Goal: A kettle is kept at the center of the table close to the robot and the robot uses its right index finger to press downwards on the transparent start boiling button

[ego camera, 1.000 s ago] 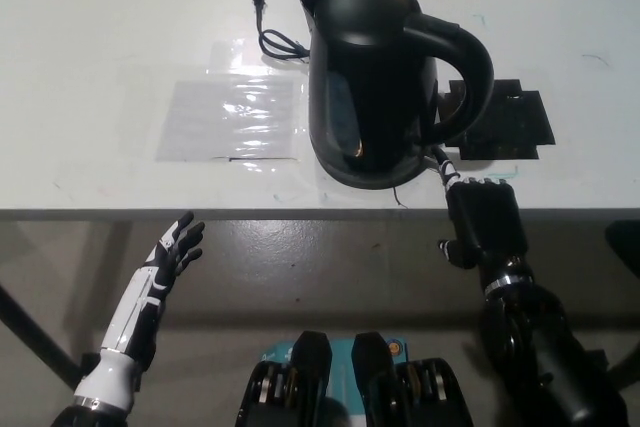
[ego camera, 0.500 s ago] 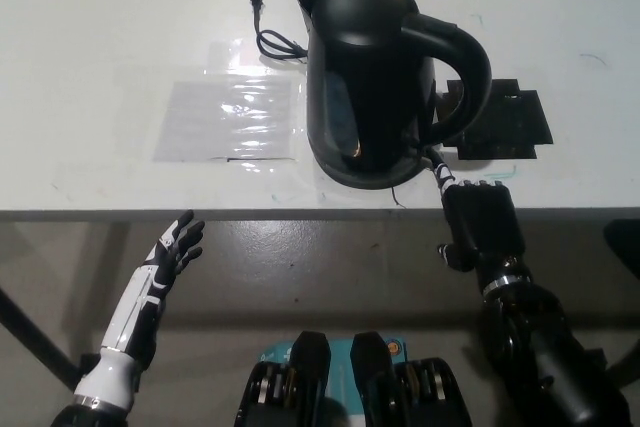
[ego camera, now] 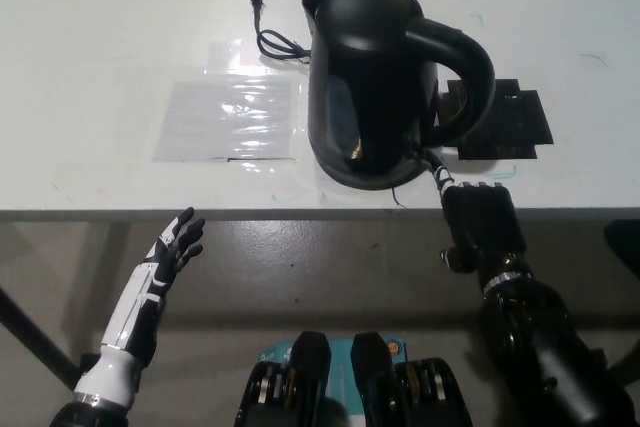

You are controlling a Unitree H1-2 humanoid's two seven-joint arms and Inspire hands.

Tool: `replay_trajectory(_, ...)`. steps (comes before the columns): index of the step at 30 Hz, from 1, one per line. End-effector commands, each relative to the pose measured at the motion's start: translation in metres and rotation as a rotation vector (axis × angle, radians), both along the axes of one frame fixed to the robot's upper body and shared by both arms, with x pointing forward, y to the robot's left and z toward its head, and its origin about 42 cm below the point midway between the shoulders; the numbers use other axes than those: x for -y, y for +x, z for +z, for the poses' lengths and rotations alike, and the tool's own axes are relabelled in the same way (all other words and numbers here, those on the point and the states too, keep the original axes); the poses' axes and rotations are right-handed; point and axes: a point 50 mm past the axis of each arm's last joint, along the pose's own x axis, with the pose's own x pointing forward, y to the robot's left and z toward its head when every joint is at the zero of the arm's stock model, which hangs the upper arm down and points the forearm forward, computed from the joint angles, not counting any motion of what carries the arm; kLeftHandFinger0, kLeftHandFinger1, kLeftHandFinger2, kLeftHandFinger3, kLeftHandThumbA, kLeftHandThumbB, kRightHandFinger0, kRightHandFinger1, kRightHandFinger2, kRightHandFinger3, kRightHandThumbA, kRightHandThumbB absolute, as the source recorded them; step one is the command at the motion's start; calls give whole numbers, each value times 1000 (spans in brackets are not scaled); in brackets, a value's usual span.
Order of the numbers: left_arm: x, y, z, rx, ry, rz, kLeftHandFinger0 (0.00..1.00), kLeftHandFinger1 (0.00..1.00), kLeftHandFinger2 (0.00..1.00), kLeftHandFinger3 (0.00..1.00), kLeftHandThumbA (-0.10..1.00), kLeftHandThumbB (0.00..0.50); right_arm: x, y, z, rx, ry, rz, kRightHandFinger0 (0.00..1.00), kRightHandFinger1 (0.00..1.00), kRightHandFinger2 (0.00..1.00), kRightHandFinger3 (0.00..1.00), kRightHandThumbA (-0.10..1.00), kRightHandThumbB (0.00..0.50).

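A black electric kettle (ego camera: 375,77) stands on the white table (ego camera: 100,67) near its front edge, handle (ego camera: 470,67) pointing right. My black right hand (ego camera: 480,219) is at the table's front edge, just right of the kettle's base. One extended finger (ego camera: 440,175) touches the base below the handle; the other fingers are curled in. The transparent button itself is too small and dark to make out. My white left hand (ego camera: 175,247) rests open below the table edge at lower left, holding nothing.
The kettle's black cord and plug (ego camera: 268,27) lie behind it to the left. A clear plastic sheet (ego camera: 230,117) is taped to the table left of the kettle. A black flat pad (ego camera: 505,122) lies to the right, behind the handle.
My right hand has crept slightly toward the kettle's base, its extended finger staying at the base under the handle. The left hand has barely moved.
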Motion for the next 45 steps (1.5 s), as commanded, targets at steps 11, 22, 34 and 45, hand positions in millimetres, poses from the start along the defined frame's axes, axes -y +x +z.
replay_trajectory(11, -5, 3, 12, 65, 18, -11, 1000, 1000, 1000, 1000, 1000, 306, 1, -57, 56, 245, 223, 132, 0, 0, 0, 1000, 1000, 299)
replay_trajectory(22, -2, 3, 11, 56, 21, -20, 1000, 1000, 1000, 1000, 1000, 304, 12, -109, 76, 322, 406, 224, 0, 16, 23, 1000, 1000, 305)
replay_trajectory(34, -3, 2, 9, 52, 21, -19, 1000, 1000, 1000, 1000, 1000, 315, 63, -134, 30, 345, 1042, 314, 1000, 1000, 1000, 1000, 1000, 349)
replay_trajectory(45, -1, -3, 4, 38, 18, -26, 1000, 1000, 1000, 1000, 1000, 315, 87, -132, -7, 296, 1094, 194, 1000, 1000, 1000, 1000, 1000, 320)
